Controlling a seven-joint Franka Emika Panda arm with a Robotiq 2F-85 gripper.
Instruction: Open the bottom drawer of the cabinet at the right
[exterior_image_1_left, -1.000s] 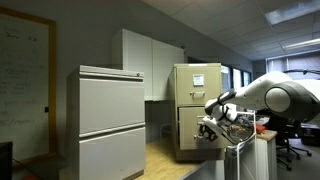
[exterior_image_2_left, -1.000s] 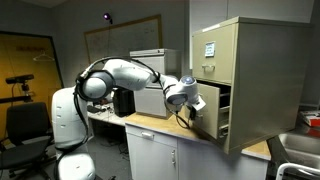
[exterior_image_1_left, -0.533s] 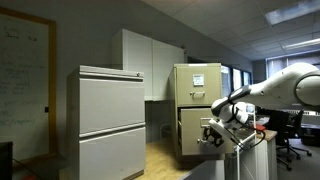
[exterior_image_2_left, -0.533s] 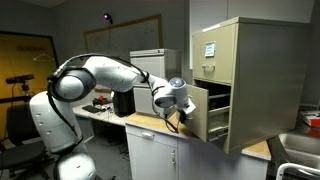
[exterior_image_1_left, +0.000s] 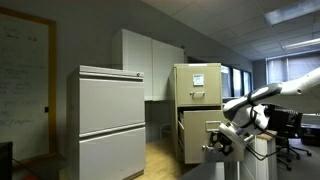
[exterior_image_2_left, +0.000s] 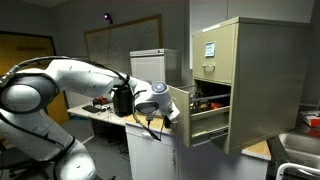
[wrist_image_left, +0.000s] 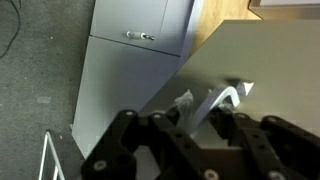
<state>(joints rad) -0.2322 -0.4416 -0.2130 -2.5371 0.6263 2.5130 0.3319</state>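
Observation:
The tan cabinet stands on a counter and shows in both exterior views. Its bottom drawer is pulled far out, and dark things lie inside it. My gripper is at the drawer's front in both exterior views. In the wrist view the beige drawer front fills the right side. Its metal handle sits between my gripper's two dark fingers, which are shut on it.
A wide pale grey cabinet stands on the same counter. White wall cupboards hang behind. The white base cabinet and grey floor lie below the drawer. A sink is beside the tan cabinet.
My gripper has moved away from the tan cabinet with the handle in it. The bottom drawer has slid much further out.

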